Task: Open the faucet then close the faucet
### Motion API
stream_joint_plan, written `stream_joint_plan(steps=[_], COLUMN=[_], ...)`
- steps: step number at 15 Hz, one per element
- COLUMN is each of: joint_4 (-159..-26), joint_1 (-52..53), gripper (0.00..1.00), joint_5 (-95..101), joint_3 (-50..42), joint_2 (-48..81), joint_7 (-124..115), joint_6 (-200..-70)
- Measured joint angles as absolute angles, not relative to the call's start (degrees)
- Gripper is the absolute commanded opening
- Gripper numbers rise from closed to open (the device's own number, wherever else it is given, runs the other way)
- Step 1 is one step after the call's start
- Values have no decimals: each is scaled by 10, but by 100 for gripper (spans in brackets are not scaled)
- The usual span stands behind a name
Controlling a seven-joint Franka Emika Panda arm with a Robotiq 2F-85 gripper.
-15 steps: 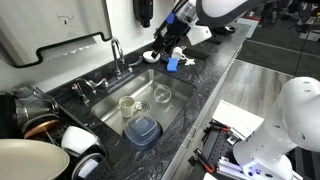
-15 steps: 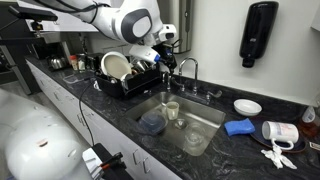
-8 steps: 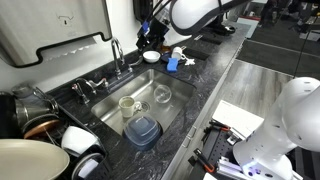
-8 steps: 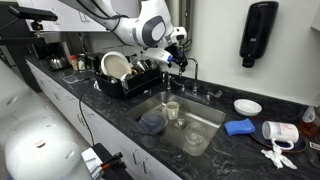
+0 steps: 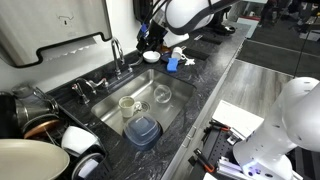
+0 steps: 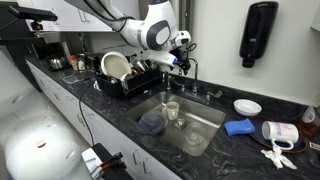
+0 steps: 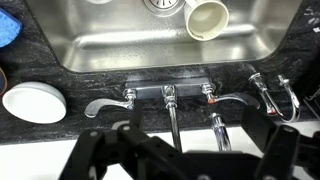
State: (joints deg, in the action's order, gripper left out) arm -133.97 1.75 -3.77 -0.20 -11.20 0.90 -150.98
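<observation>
The faucet (image 5: 116,52) is a slim chrome gooseneck tap behind the sink; it also shows in the other exterior view (image 6: 190,68). In the wrist view its base (image 7: 170,96) stands between a left lever (image 7: 103,105) and a right lever (image 7: 236,98), with the thin spout running down toward the camera. My gripper (image 5: 147,38) hovers above and just beside the faucet's arch, as also seen in an exterior view (image 6: 181,58). In the wrist view the gripper (image 7: 190,152) is open, its dark fingers (image 7: 98,152) wide apart on either side of the spout, touching nothing.
A short chrome sprayer (image 7: 218,130) and low fittings (image 7: 271,95) stand right of the faucet. The sink (image 5: 175,100) holds a cup (image 7: 208,18), a glass bowl and a blue tub (image 5: 143,129). A white dish (image 7: 32,102), blue sponge (image 6: 239,127) and dish rack (image 6: 125,75) sit on the counter.
The arm has swung from the counter beside the sink over to the faucet; in the last half second it crept a little closer above the spout.
</observation>
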Motion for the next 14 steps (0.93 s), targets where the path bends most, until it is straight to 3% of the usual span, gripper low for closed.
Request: stream_joint_plan(steps=[1,2,4,11,14], joint_4=[-1335,-1328,-1311,-1247,-1227], joint_1=[17,17,17,16,16], gripper=[100,75,68,17,1], joint_5=[-39,-39,-39,-39,-39], joint_3=[-5,-7,-10,-9,-4], joint_2=[-103,-92,-69,5,25], joint_7=[18,23,28,32,36], joint_6=[-1510,-1510,-1513,-1526,-1531])
